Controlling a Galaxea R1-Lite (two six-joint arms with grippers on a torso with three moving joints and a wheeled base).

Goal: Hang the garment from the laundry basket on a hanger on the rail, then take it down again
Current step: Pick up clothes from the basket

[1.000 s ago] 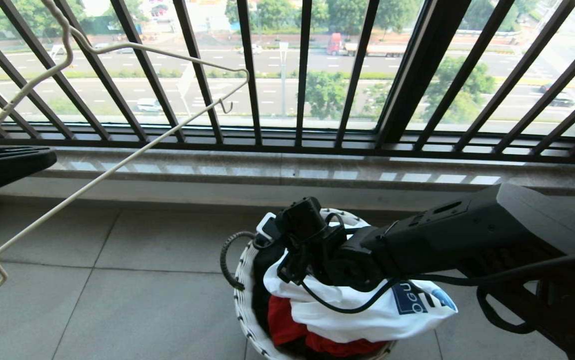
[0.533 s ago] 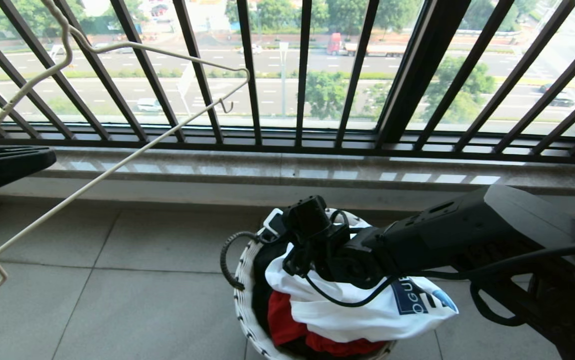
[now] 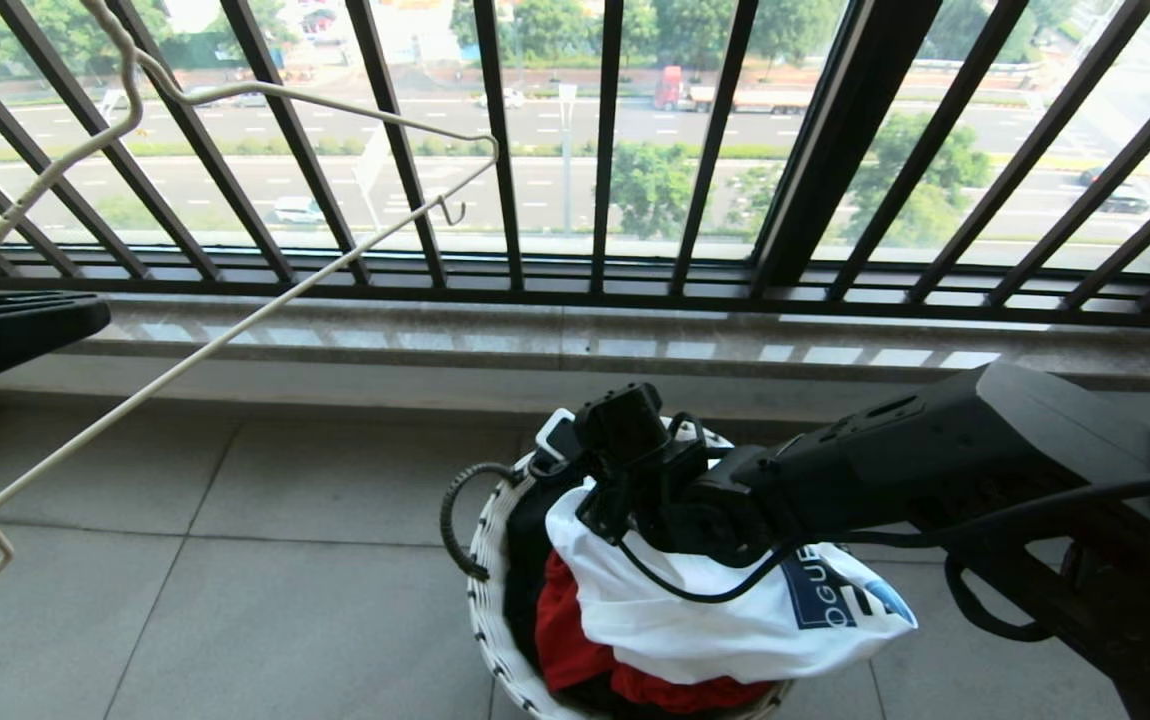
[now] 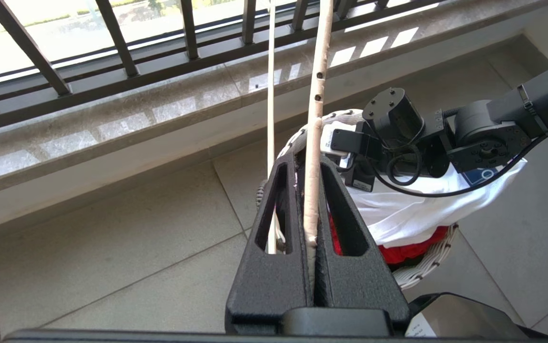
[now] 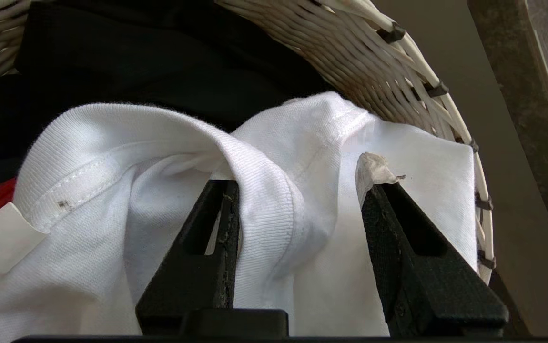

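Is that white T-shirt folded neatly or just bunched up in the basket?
Bunched up: the white T-shirt lies crumpled, spilling over the basket rim.

Head view high, wrist views close, all sharing laundry basket (image 3: 495,590)

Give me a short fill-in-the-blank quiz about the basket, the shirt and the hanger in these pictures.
1. The left end effector is shut on the ____.
2. The white T-shirt lies in the ____.
3. The right end effector has the T-shirt's ____ between its fingers.
4. The cloth under the T-shirt is ____.

Missing words: hanger; basket; neckband; red
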